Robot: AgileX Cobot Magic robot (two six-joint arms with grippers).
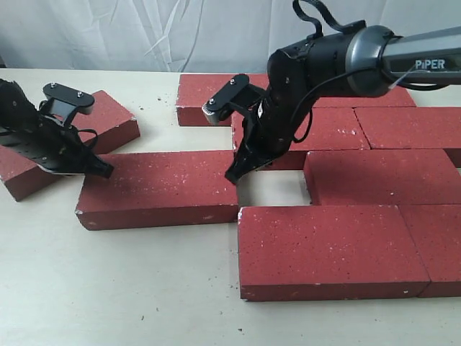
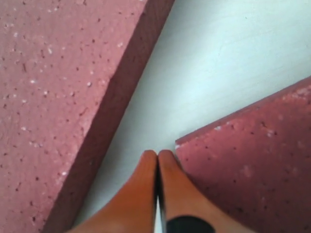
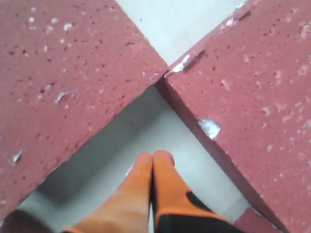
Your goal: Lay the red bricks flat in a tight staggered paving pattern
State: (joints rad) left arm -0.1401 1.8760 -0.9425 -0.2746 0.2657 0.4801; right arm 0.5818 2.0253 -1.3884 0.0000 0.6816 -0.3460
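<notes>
Several red bricks lie flat on the pale table [image 1: 108,288]. One loose brick [image 1: 158,189] sits apart to the left of the laid group, with a bare gap [image 1: 272,189] between it and the middle-row brick [image 1: 382,176]. My right gripper [image 1: 234,175] is shut and empty, its tip raised above the table at the loose brick's right end. In the right wrist view its fingertips [image 3: 154,156] point at table between two bricks [image 3: 63,73] [image 3: 252,87]. My left gripper [image 1: 104,171] [image 2: 158,154] is shut and empty at the loose brick's left corner [image 2: 257,145], beside an angled brick [image 1: 108,119] [image 2: 58,97].
A long front brick [image 1: 331,249] lies below the gap, with another brick [image 1: 439,245] at its right. Back rows [image 1: 205,97] [image 1: 410,126] run under the right arm [image 1: 360,58]. A white backdrop [image 1: 144,29] closes the far side. Crumbs dot the table.
</notes>
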